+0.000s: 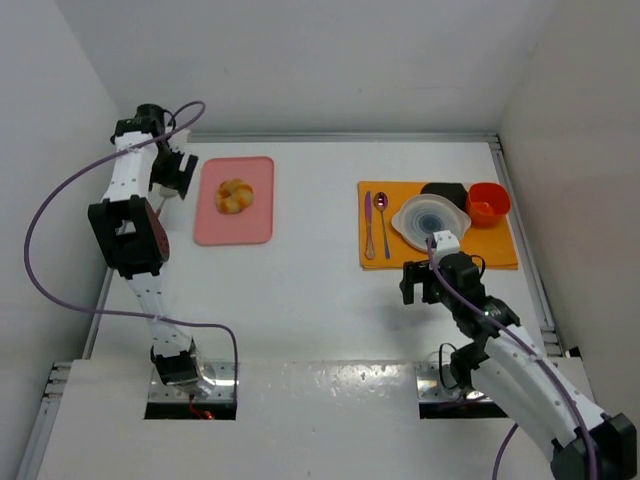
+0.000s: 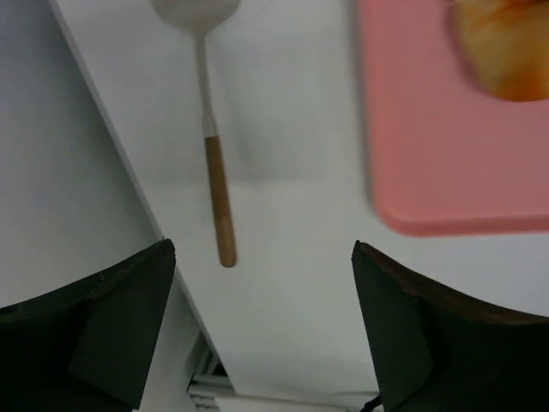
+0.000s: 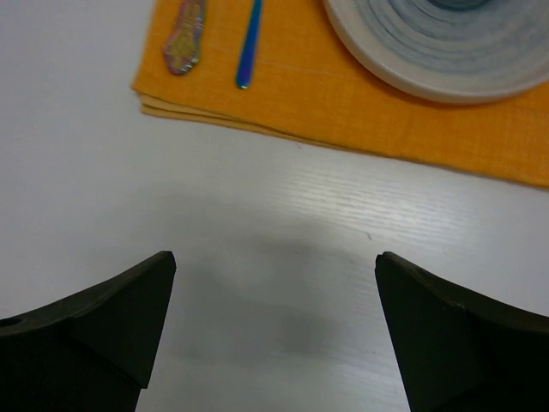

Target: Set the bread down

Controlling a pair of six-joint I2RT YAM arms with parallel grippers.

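Left gripper [image 2: 262, 266] and right gripper [image 3: 274, 275]: jaws apart, holding nothing.
Bread [image 1: 234, 196] sits on the pink tray [image 1: 255, 228]; right gripper hovers near the orange placemat [image 1: 490, 248].

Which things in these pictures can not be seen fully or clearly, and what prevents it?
- bread: left wrist view, blurred and cut off by the top right corner.
- spatula: left wrist view, head cut off by the top edge.
- cutlery: right wrist view, only handle ends show below the top edge.
- plate: right wrist view, cut off by the top edge.
- black object: top view, partly behind the plate, too small to identify.
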